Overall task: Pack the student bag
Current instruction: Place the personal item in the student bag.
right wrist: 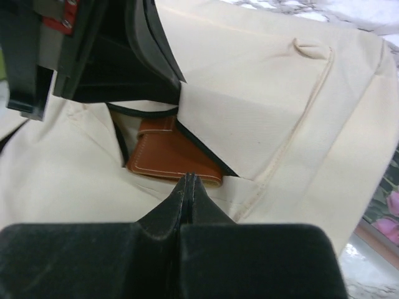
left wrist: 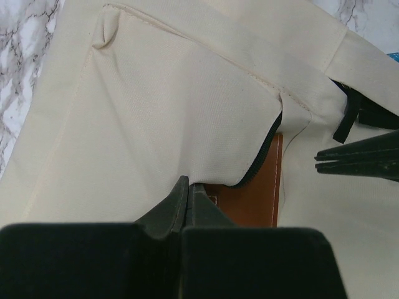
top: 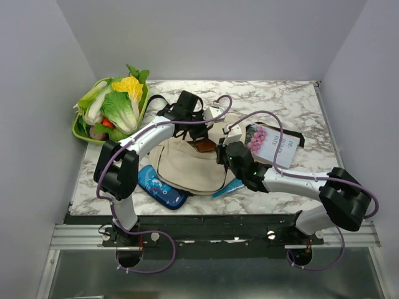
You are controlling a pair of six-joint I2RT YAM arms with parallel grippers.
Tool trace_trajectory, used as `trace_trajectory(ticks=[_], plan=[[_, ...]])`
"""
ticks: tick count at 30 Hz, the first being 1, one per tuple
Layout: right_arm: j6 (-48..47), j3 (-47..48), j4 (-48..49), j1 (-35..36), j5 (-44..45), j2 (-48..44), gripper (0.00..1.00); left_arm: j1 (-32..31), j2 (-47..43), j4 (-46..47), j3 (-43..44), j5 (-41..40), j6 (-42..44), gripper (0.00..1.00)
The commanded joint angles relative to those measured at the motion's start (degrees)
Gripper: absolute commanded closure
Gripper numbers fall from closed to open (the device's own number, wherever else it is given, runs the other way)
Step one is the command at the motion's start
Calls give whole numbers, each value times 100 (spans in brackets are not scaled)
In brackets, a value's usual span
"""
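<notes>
Left hand (left wrist: 187, 190) fully closed, pinching zipper-edged pocket flap of student bag (top: 187, 165), mid-tabletop (top: 293, 106). Right hand (right wrist: 189, 180) closed, tips at brown wallet (right wrist: 168, 152) in pocket mouth; whether it grips cloth, we cannot tell. Risk, we judge: flap slips free, pocket closes over half-inserted wallet.

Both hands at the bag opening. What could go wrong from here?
The left hand and right hand seem to pinch the opening edge of the student bag close together; they could collide.
The brown leather item shows only partly inside; tugging may spill it.
Dragging the bag may shove the blue pencil case.
</notes>
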Motion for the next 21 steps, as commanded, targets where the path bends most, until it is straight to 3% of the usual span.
trace_trajectory(ticks=[1, 12, 21], plan=[[534, -146, 314, -34, -471, 5, 99, -4, -157, 92, -13, 161, -99, 100], [878, 249, 331, -403, -1157, 769, 99, -4, -175, 57, 31, 170, -99, 100], [913, 793, 568, -658, -1096, 1350, 99, -13, -201, -39, 49, 249, -125, 100]])
